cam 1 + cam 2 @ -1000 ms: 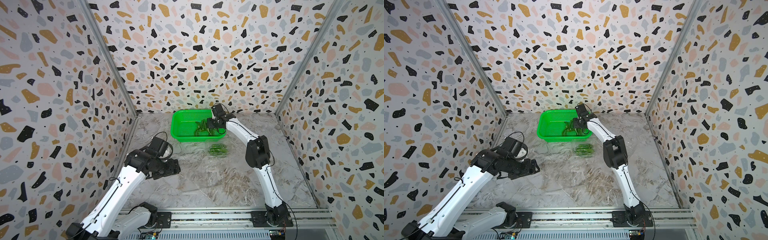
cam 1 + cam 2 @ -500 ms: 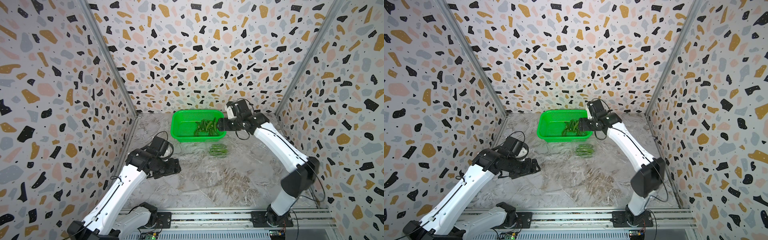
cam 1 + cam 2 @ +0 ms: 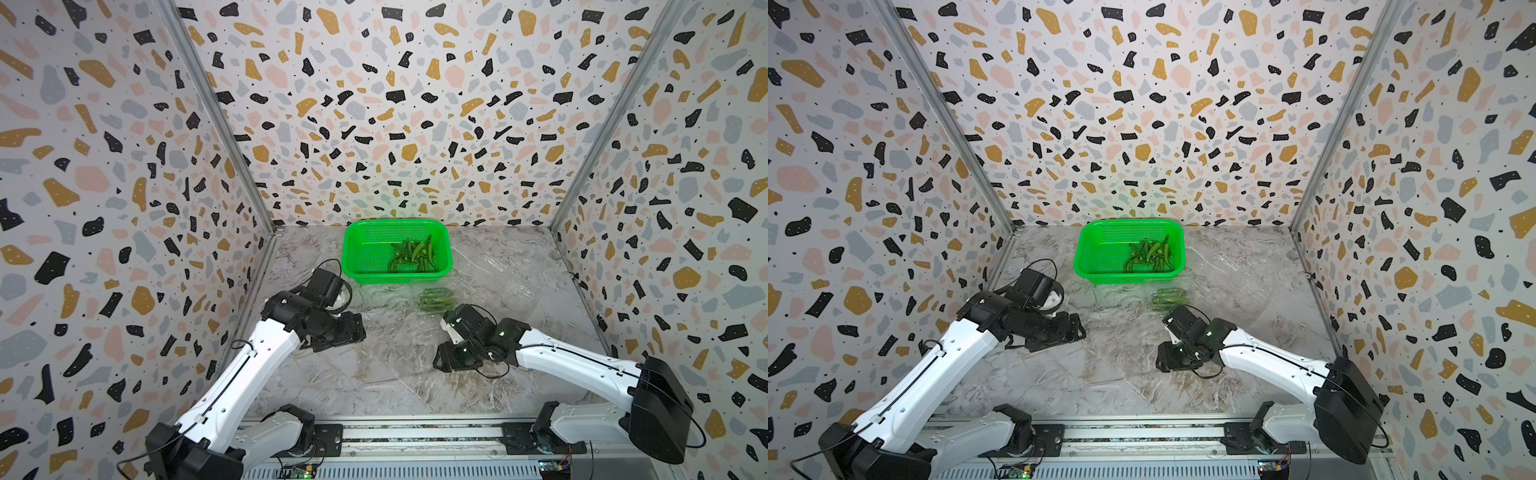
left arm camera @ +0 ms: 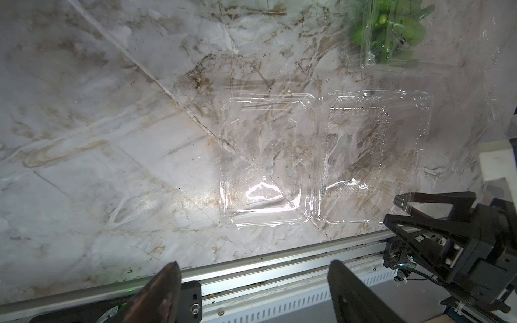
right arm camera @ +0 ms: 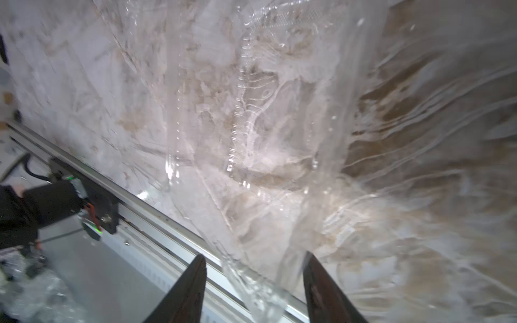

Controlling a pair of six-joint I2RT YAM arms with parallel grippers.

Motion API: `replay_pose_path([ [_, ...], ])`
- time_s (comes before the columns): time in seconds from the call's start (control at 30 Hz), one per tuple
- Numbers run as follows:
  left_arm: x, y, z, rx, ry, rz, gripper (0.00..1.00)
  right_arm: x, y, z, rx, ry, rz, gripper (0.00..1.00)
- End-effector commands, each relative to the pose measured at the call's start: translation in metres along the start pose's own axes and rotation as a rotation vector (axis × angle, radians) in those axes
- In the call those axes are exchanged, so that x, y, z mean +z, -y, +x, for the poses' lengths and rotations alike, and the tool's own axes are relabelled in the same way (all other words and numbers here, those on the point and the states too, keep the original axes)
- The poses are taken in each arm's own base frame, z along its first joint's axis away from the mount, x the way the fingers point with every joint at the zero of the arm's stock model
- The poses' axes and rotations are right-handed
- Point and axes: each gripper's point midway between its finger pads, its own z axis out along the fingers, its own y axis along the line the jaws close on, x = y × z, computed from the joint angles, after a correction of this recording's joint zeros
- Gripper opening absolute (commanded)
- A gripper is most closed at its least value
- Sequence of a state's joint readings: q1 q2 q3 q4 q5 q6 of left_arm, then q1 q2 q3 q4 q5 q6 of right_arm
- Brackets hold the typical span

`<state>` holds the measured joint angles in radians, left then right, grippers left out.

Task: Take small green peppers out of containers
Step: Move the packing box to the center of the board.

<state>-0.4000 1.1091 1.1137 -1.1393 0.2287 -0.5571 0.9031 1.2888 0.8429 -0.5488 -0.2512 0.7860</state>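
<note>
Edge of clear pack (image 5: 251, 139) between parted right jaws, perhaps touching; left jaws apart

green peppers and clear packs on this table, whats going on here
A two-armed robot is taking small green peppers out of clear packs. Some loose peppers already lie in the green basket, and a full pack sits in front of it. The right gripper has its jaws apart around the edge of an open, empty pack on the table. The left gripper hangs open nearby, holding nothing.
</note>
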Motion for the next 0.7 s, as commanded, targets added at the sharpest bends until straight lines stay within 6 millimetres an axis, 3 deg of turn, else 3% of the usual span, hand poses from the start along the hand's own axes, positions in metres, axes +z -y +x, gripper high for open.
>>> replay_pose_path([
  [0.0, -0.011, 0.005, -0.001, 0.025, 0.028, 0.027, 0.83, 0.009, -0.032, -0.024, 0.013, 0.078, -0.079, 0.43],
  [0.1, -0.016, 0.001, 0.003, 0.025, 0.038, 0.018, 0.83, 0.028, -0.055, -0.032, -0.035, 0.055, -0.077, 0.34],
  [0.4, -0.032, -0.010, 0.013, -0.004, 0.081, -0.011, 0.84, 0.087, -0.151, -0.072, -0.081, 0.041, -0.155, 0.36],
  [0.47, -0.036, -0.010, 0.013, -0.011, 0.096, -0.007, 0.84, 0.095, -0.164, -0.078, -0.075, 0.042, -0.188, 0.41],
  [0.53, -0.039, -0.009, 0.014, -0.018, 0.104, -0.001, 0.84, 0.101, -0.173, -0.084, -0.066, 0.032, -0.203, 0.58],
  [0.6, -0.042, -0.008, 0.013, -0.019, 0.113, 0.002, 0.84, 0.095, -0.175, -0.089, -0.062, 0.038, -0.178, 0.70],
  [0.67, -0.047, -0.007, 0.011, -0.017, 0.125, 0.000, 0.84, 0.079, -0.169, -0.094, -0.056, 0.057, -0.137, 0.75],
])
